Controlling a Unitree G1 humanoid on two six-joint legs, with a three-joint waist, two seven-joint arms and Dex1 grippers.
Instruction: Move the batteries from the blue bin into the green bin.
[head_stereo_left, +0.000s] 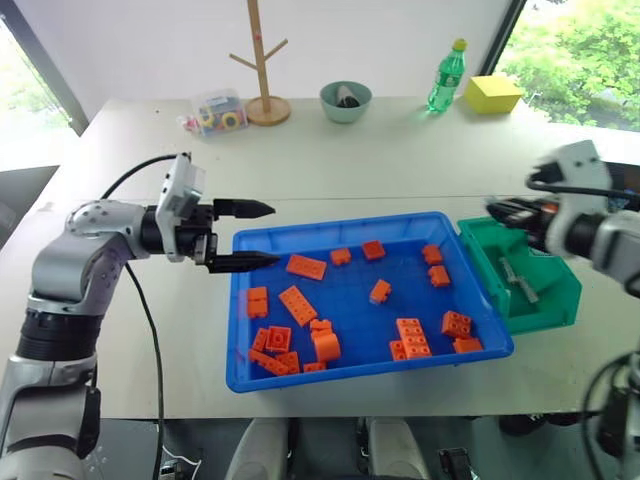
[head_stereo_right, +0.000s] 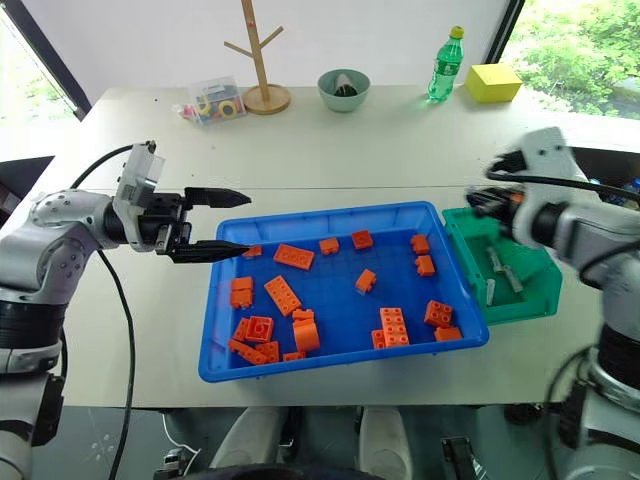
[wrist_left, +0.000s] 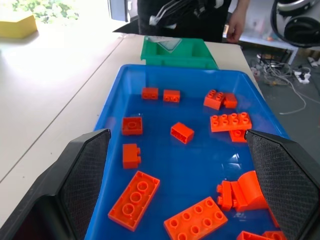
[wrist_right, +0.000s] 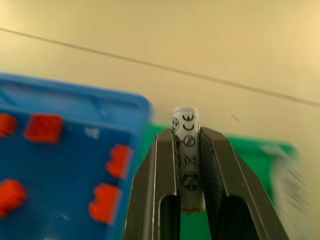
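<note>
- Left gripper (head_stereo_left: 246, 236), two black fingers: jaws wide apart, holding nothing, touching nothing. It hangs level at the left end of the large shallow bright-blue plastic bin (head_stereo_left: 244, 378), fingertips over that rim, pointing across the tray.
- Blue bin contents: orange toy building bricks (head_stereo_left: 306, 266) scattered over the floor, with a denser cluster in the near-left corner. No loose battery can be made out among them.
- Small, deeper green plastic bin (head_stereo_left: 562, 302): sits against the right end of the blue bin, the rims touching or nearly so. Three silver-grey cylindrical batteries (head_stereo_right: 493, 263) lie inside it.
- Right gripper (wrist_right: 189, 150): jaws clamped on one silver-grey battery (wrist_right: 187, 131) with printed black symbols; the cell stands lengthwise between the fingers, its end protruding past the tips. In the head views the gripper is raised above the far-left part of the green bin.
- Far side of the pale table (head_stereo_left: 400, 160): clear box of coloured rings (head_stereo_left: 214, 112), wooden peg stand (head_stereo_left: 262, 70), round teal bowl (head_stereo_left: 346, 100), green bottle (head_stereo_left: 447, 76), yellow block (head_stereo_left: 493, 94). All well apart from both bins.
</note>
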